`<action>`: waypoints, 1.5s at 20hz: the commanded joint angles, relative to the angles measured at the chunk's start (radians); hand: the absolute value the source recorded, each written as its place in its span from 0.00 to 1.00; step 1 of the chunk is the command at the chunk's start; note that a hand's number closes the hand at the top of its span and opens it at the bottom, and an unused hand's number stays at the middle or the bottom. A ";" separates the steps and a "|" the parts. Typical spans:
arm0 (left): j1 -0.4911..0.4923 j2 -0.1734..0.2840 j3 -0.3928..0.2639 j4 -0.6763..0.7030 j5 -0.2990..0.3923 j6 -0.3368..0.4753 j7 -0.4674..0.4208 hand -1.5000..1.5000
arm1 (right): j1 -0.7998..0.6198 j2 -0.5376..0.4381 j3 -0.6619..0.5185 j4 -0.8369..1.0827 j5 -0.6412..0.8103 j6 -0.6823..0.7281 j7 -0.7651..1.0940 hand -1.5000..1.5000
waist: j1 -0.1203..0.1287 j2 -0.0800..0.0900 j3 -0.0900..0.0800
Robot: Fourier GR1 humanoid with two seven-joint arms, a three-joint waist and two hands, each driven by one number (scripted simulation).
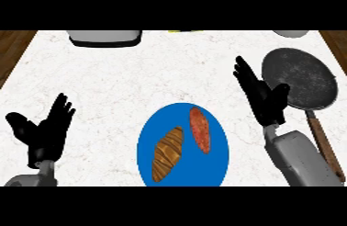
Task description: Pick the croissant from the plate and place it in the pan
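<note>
Item: blue plate (215, 171), lower centre of the frame, on the white marbled counter (108, 82). Holds two things, lying apart.

Item: croissant (168, 152), left half of the plate. Long, tapered, brown with darker ridged bands across it; lies on a slant, upper end toward the plate's middle. Untouched.

Item: sweet potato, reddish, right half of the plate, just beside the croissant's upper end. Not wanted.

Item: left hand (46, 128), lower left, fingers straight and spread, holding nothing; resting.

Item: right hand (261, 94), right of centre, between plate and pan, fingers straight and close together, holding nothing.

Step in hand, as judged: the reach. The right hand should swing left and down over the croissant, close across its narrow width near the middle, and keep clear of the sweet potato.

Item: pan (298, 78), dark and round, upper right, wooden handle (324, 142) running toward the lower right.

Item: grey appliance (105, 37), upper left edge, partly cut off.
</note>
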 commanded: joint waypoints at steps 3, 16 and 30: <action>-0.015 0.040 0.002 -0.092 -0.014 -0.056 -0.023 0.50 | -0.058 0.105 0.007 -0.148 0.053 -0.111 -0.003 1.00 | 0.008 0.001 0.005; -0.107 0.065 0.007 -0.155 -0.037 -0.035 0.026 0.50 | 0.379 -0.206 0.288 -0.566 0.701 -0.445 0.206 0.00 | -0.062 -0.013 0.002; -0.106 0.019 -0.050 -0.152 -0.059 -0.092 0.001 0.50 | 0.024 -0.210 0.372 -0.735 0.931 0.178 0.869 0.00 | 0.025 0.008 0.002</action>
